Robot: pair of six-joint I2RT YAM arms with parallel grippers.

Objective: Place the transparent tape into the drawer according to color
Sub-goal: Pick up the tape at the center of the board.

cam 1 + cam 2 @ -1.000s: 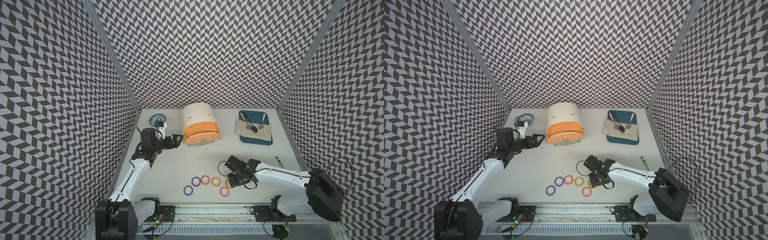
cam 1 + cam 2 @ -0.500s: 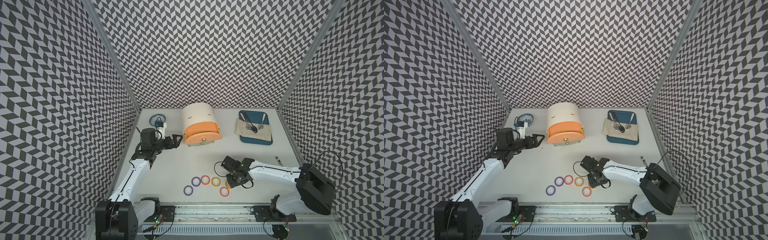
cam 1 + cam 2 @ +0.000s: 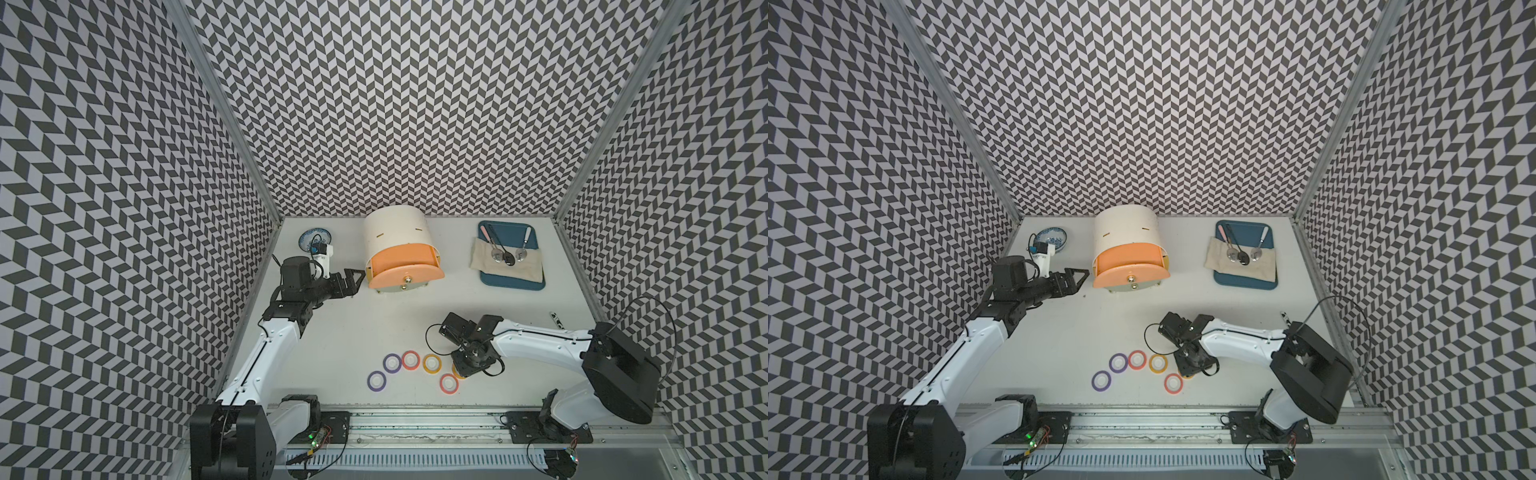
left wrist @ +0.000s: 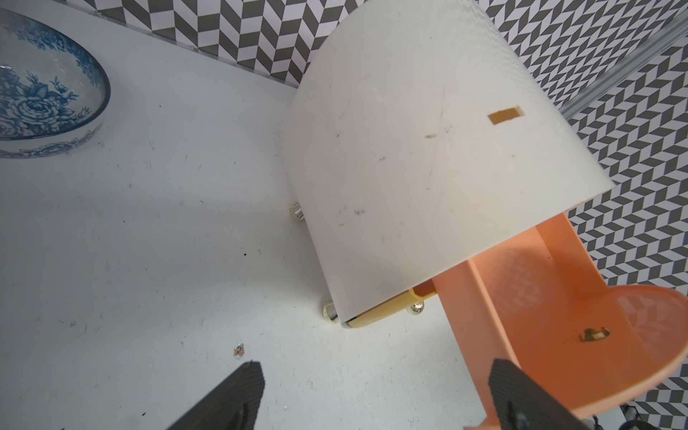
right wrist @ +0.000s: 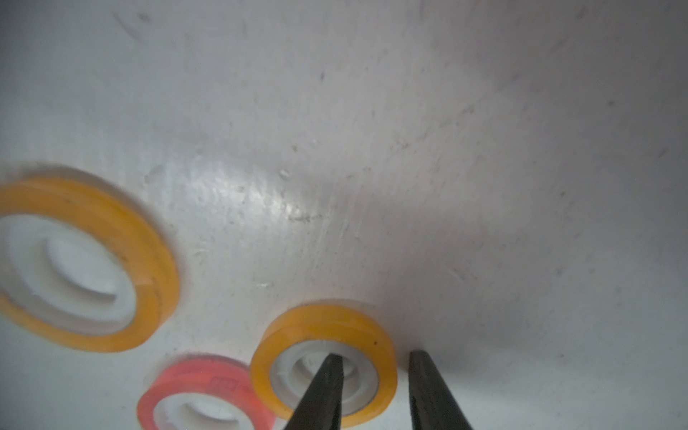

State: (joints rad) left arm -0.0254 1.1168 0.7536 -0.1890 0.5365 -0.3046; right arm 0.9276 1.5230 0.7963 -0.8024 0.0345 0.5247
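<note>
Half-shut, unclamped, straddles wall of orange-yellow tape (image 5: 324, 324) with right gripper (image 5: 375, 353), one finger in core; holds left gripper (image 4: 376, 363) wide beside drawer (image 4: 633, 353).

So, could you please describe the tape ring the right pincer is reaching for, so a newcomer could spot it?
Find the arc of tape rings on the table, near its front. At the end under the right pincer lies an orange-yellow ring. Unlike its twin, it has a fingertip inside its white core.

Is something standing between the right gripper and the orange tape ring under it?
Nothing visible. The right gripper straddles the orange tape ring: one finger sits in its white core, the other outside its wall.
</note>
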